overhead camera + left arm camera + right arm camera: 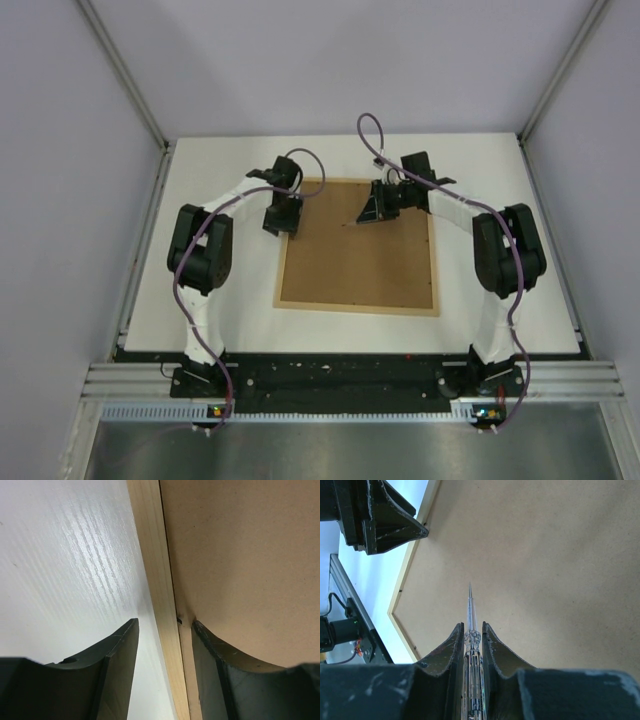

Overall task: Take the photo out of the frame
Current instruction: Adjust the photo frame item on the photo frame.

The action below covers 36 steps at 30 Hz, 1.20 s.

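The frame (356, 309) lies face down on the white table, its plain brown backing board (360, 260) facing up. The photo is hidden beneath that board. My left gripper (282, 222) stands open astride the frame's left wooden border (150, 540): one finger is over the table, the other over the backing board (240, 555), next to a small black clip (179, 620). My right gripper (472, 625) is shut on a clear-handled pointed tool (470, 610), whose tip hangs just above the backing board (545, 570) near its far edge.
The white table (220, 330) surrounds the frame, with grey walls at the left, right and back. An aluminium rail (350, 385) carrying both arm bases runs along the near edge. The left gripper (385, 520) shows in the right wrist view's upper left.
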### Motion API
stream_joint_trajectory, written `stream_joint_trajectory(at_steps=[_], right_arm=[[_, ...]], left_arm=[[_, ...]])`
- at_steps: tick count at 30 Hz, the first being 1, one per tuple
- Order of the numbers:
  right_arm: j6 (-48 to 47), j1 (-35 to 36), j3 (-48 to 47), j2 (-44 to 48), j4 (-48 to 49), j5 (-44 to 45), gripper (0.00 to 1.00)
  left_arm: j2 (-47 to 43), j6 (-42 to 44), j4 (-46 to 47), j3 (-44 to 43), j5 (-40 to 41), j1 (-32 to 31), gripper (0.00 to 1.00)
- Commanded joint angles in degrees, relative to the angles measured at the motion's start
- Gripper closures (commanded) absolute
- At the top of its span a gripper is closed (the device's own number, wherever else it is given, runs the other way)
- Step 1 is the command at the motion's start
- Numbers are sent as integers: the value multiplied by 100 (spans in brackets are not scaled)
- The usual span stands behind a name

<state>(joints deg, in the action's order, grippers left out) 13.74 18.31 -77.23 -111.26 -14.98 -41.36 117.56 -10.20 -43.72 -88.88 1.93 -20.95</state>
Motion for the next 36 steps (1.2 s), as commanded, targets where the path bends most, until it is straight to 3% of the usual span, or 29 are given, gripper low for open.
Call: stream_joint_trajectory(at_steps=[1, 13, 24, 36], right_arm=[[24, -2, 33, 70, 242, -126, 100], [41, 15, 85, 61, 285, -197, 100], [32, 24, 68, 43, 285, -205, 100], [32, 24, 68, 43, 285, -241, 100]], left_arm=[[-119, -35, 57, -182, 273, 38, 49], [13, -88, 136, -226, 220, 65, 61], [30, -132, 154, -253, -141, 56, 51], [118, -167, 162, -296, 26, 91, 63]])
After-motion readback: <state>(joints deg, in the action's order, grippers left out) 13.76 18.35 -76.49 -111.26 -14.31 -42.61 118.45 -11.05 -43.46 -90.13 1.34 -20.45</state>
